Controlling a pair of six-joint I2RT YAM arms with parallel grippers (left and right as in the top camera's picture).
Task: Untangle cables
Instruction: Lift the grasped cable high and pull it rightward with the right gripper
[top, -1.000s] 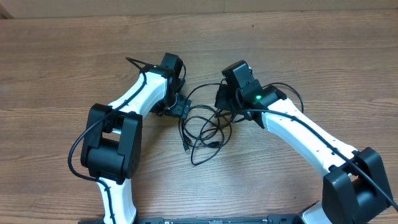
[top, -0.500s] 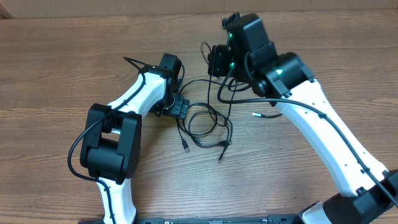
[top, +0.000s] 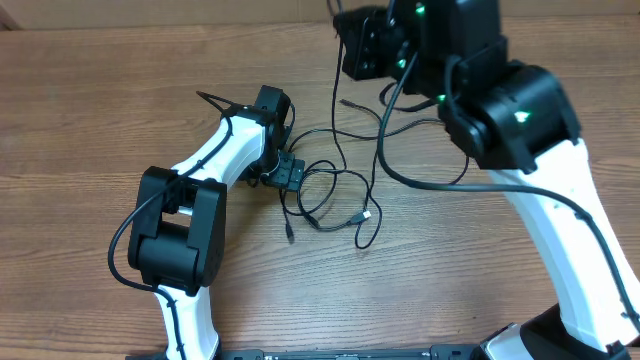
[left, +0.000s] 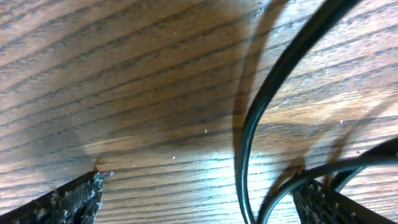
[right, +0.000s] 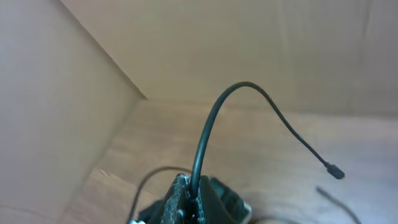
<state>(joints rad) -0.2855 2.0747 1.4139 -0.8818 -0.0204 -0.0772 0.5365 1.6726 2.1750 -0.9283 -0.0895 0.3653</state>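
One strand (right: 205, 134) is clamped between the closed fingers of the right gripper (right: 190, 190) and is held high above the table (top: 120, 90), near the far edge in the overhead view. From the pinch the strand is seen arching up and over, and its free end, tipped by a small plug (right: 336, 172), is left dangling in the air. The rest of the cables (top: 335, 195) is found on the table at centre, between the two arms: a few overlapping loops, with thin lengths drawn up from them toward the raised gripper. The left gripper (left: 198, 190) is set low at the left edge of that heap with its fingers spread apart. Nothing is gripped there, though a cable is seen lying on the table between them, close to the right-hand finger. Progress is judged to be early to midway: one end is lifted clear of the pile, but the loops on the table are crossed over one another and no cable is laid out on its own yet. Most of the job is reckoned to be left: the lifted strand has to be drawn fully free and set aside, and the remaining loops have to be teased apart one by one
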